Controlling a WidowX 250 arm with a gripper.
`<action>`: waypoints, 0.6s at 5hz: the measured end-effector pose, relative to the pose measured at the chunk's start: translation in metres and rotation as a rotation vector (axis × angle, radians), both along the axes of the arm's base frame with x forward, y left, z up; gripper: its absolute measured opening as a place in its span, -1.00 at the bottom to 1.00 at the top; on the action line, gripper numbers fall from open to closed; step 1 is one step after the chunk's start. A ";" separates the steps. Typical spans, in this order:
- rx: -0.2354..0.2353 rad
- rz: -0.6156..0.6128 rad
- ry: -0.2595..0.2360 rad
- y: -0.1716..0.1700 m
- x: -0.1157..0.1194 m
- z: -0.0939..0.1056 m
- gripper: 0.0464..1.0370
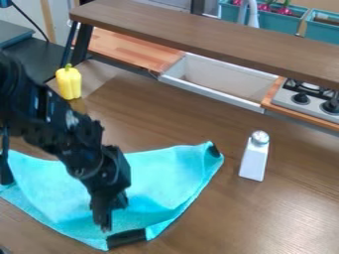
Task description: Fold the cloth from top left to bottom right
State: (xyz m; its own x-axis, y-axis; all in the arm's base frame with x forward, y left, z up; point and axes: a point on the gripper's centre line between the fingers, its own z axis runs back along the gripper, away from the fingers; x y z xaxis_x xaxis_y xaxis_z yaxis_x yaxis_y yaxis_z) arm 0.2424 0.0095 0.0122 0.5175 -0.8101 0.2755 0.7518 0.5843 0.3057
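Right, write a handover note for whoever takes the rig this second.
Hand: low over the cloth's near part, by a dark patch on its near edge; whether it grips anything can't be told.
Cloth: spread wide on the table, rumpled, partly hidden behind the arm.
Beside it: white shaker to the right, yellow pepper beyond the arm.
Done: no finished fold visible.
Left: likely only the end of the top-left to bottom-right fold; check the grip first.
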 end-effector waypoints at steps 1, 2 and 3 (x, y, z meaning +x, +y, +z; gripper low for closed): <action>0.022 0.021 0.048 0.000 -0.004 -0.013 -0.67; -0.026 0.056 0.132 0.004 0.002 -0.006 -0.15; -0.157 0.084 0.298 0.017 0.024 0.022 0.54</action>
